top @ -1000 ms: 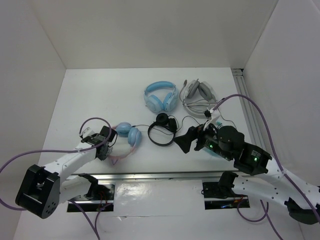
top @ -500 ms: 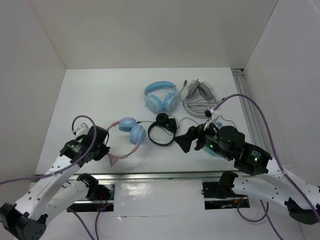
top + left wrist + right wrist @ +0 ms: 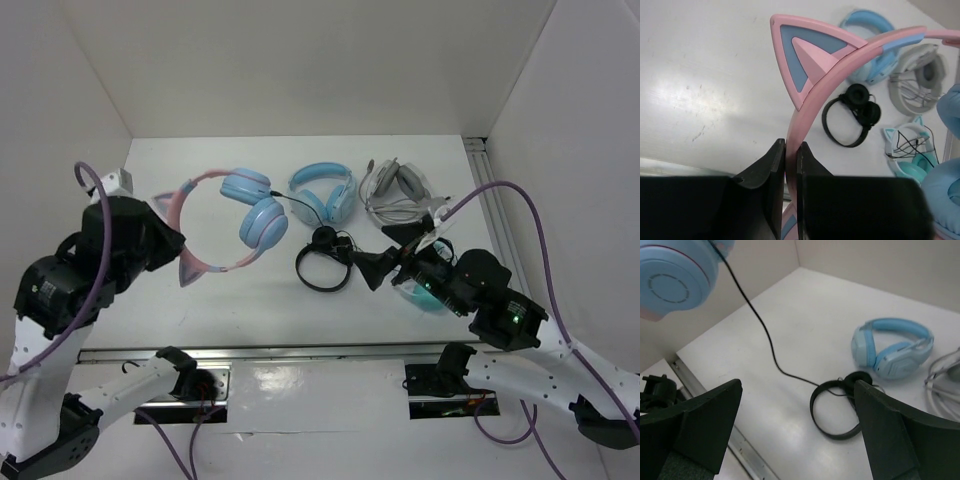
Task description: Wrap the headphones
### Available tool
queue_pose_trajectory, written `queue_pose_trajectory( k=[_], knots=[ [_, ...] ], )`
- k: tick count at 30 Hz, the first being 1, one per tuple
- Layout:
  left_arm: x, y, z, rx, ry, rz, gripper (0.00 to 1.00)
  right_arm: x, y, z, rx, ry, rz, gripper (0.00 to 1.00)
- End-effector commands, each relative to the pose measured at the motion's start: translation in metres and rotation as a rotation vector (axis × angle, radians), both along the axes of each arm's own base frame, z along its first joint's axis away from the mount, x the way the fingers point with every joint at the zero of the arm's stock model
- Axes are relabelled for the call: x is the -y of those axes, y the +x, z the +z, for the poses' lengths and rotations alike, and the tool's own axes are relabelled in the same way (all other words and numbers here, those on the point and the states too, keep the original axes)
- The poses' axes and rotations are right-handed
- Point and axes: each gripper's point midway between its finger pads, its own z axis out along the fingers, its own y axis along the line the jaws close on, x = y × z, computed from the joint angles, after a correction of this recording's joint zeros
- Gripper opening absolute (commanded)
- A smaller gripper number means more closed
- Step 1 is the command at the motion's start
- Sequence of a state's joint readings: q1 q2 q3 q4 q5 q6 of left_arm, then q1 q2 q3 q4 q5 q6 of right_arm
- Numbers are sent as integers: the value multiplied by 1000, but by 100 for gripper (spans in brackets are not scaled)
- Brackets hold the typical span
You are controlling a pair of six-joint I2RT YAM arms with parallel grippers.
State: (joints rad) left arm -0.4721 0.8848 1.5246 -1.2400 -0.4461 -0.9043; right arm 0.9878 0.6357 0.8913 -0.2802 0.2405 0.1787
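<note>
The headphones [image 3: 256, 222], with pink cat-ear headband and light blue round earcups, hang in the air over the left half of the table. My left gripper [image 3: 172, 247] is shut on the pink headband, just below a cat ear; the left wrist view shows the band [image 3: 840, 55] pinched between the jaws of the gripper [image 3: 791, 150]. The thin dark cable [image 3: 300, 206] runs from an earcup down towards the black headphones. My right gripper [image 3: 378, 270] is open and empty above the table's middle; in its wrist view [image 3: 797, 386] an earcup [image 3: 675, 282] and the cable [image 3: 765, 335] show.
Small black headphones [image 3: 322, 262] lie mid-table. An all-light-blue pair [image 3: 322, 192] and a grey pair [image 3: 397, 186] lie at the back. A teal pair with a white band [image 3: 425, 298] lies under my right arm. A metal rail [image 3: 500, 215] runs along the right edge.
My left arm has lifted the pink headphones off the table, up and towards the back left. The cable now trails from them. The right gripper has shifted only slightly.
</note>
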Motion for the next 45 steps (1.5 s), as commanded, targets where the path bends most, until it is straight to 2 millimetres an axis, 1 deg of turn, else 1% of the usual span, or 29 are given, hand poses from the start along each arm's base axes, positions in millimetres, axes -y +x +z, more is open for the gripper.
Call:
queue_pose_trajectory(
  k=[1,3,5,6,7,9,10,11,12,13,15,16,17,18,19,20,21,22,24,26,27,28,30,31,37,39,40,42,45],
  knots=[
    [6,-3,50,100,35,-127,0,-3,9,50,202,44,-13,100],
    [6,-6,62,132,26,-142,0,-15,11,48,231,25,24,100],
    [3,-11,82,190,11,-145,0,-30,7,38,276,-22,101,100],
    [3,-11,85,191,11,-145,0,-34,4,43,311,-8,127,100],
    [5,-11,96,216,2,-157,0,-40,3,40,326,-18,153,100],
    [8,-14,99,210,3,-183,0,-48,1,37,346,-17,189,100],
    [10,-13,101,211,5,-196,0,-50,2,45,368,10,184,100],
    [13,-16,107,228,-6,-221,0,-49,4,46,373,20,170,100],
    [14,-17,107,227,-11,-229,0,-52,6,42,371,17,170,100],
    [13,-18,112,243,-17,-229,0,-53,9,47,384,35,157,97],
    [17,-21,117,254,-33,-250,0,-58,12,43,382,32,157,89],
    [16,-23,121,265,-37,-249,0,-61,14,37,376,25,158,84],
    [18,-25,123,272,-46,-261,0,-65,17,33,369,16,160,64],
    [17,-29,125,281,-54,-269,0,-65,17,35,381,17,158,50],
    [19,-30,128,288,-72,-271,0,-68,19,25,366,-2,161,33],
    [17,-33,129,296,-75,-271,0,-67,21,28,370,5,146,22],
    [16,-37,134,309,-80,-271,0,-67,21,21,362,-5,148,18],
    [17,-39,137,317,-96,-276,0,-64,22,16,357,-10,137,18],
    [13,-48,146,347,-115,-272,0,-56,19,18,362,14,124,19],
    [9,-57,155,383,-148,-262,0,-52,18,10,356,8,116,31],
    [8,-59,158,395,-153,-262,0,-49,15,11,361,15,114,33],
    [8,-64,165,416,-174,-266,0,-50,14,11,363,16,126,29],
    [7,-69,169,433,-185,-277,0,-49,13,8,362,14,127,7],
    [8,-73,173,446,-195,-290,0,-48,15,3,355,7,115,0],
    [16,-75,182,471,-230,-329,0,-48,15,6,360,14,113,0],
    [20,-82,192,507,-278,-353,0,-48,15,1,354,7,114,0],
    [23,-91,199,533,-302,-398,0,-46,18,1,351,6,93,0],
    [27,-100,206,547,-344,-434,0,-36,29,-10,313,-6,11,0],
    [23,-110,216,585,-368,-442,0,-38,28,-5,315,10,21,0]
  ],
)
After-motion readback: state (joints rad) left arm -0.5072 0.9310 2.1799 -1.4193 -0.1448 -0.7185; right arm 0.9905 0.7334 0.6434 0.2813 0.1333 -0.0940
